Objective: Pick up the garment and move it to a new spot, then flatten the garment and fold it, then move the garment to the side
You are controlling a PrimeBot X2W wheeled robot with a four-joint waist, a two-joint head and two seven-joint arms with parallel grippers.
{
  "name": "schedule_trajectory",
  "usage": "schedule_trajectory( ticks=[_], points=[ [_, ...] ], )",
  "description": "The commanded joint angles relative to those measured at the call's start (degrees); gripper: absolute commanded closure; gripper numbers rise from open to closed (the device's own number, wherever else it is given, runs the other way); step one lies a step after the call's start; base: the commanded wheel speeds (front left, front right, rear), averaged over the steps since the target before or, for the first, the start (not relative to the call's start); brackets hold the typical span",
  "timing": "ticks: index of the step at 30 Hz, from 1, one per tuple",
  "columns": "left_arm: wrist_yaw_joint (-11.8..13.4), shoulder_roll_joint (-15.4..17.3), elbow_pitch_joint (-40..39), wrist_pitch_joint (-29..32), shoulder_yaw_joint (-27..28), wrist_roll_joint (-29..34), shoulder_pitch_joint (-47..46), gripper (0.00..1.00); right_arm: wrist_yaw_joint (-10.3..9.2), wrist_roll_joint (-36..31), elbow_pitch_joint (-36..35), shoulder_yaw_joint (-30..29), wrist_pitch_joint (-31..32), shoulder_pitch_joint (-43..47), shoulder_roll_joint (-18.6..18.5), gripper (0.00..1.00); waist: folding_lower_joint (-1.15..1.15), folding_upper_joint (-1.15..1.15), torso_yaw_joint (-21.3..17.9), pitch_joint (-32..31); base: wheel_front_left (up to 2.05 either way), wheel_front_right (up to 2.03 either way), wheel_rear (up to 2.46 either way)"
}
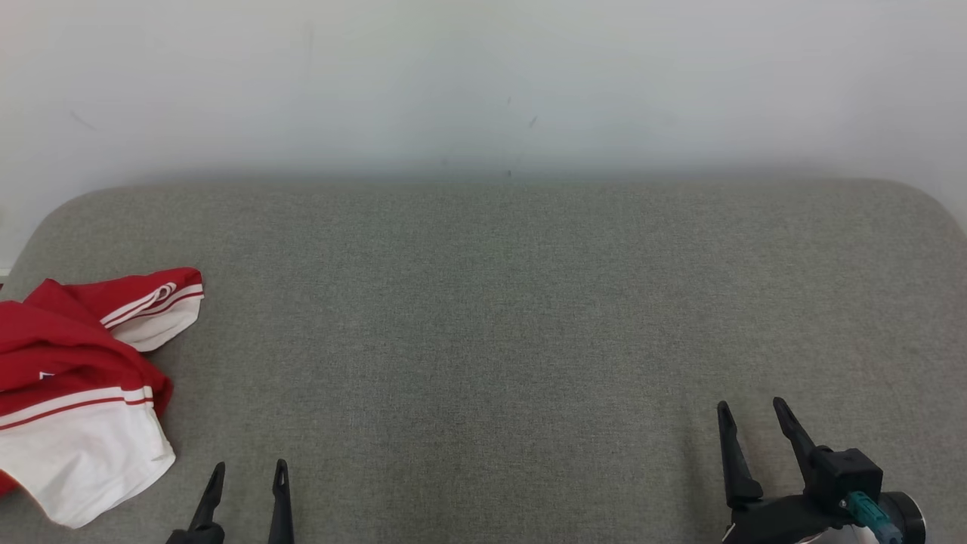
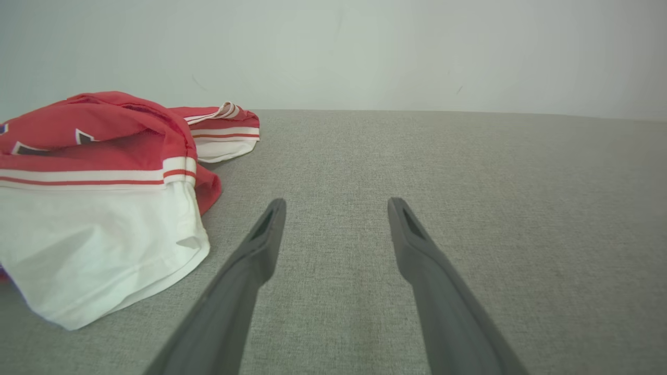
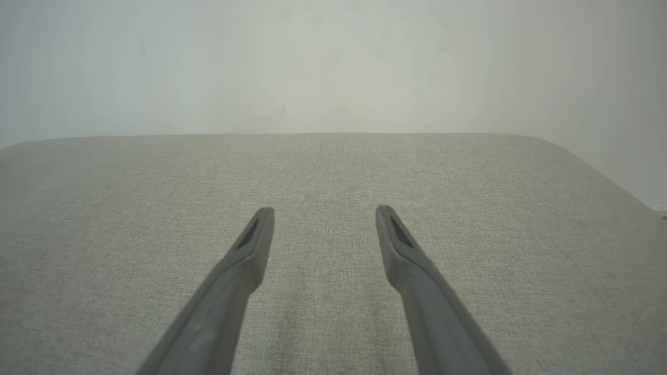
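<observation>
A crumpled red and white garment [image 1: 75, 393] lies in a heap at the left edge of the grey padded surface [image 1: 483, 317]; the left wrist view has the garment [image 2: 104, 208] at its left. My left gripper [image 1: 249, 476] stands open at the lower left, just right of the heap and apart from it, and the left gripper [image 2: 336, 208] holds nothing between its fingers. My right gripper [image 1: 752, 412] stands open at the lower right, far from the cloth. Seen from its wrist, the right gripper [image 3: 324, 213] hangs over bare fabric.
A pale wall [image 1: 483, 83] rises behind the padded surface. The surface has rounded far corners [image 1: 929, 200], and its right edge [image 3: 615, 182] falls away in the right wrist view. Bare grey fabric spans the middle and right.
</observation>
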Motion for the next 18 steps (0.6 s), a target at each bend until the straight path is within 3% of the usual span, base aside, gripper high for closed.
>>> schedule_trajectory(
  ticks=[1,18],
  points=[
    [0.3,0.2,-0.2,-0.5,0.0,1.2,0.6,0.00,0.20,-1.2,0.2,-0.1,-0.5,-0.5,0.3,0.00,0.00,0.00,0.0,0.0,0.00,0.00,0.00],
    [0.3,0.0,-0.3,-0.9,1.8,2.3,1.2,0.00,0.21,-3.5,0.1,-3.7,-0.9,-0.3,0.3,0.00,0.00,0.00,-0.3,0.1,0.00,0.00,0.00]
  ],
)
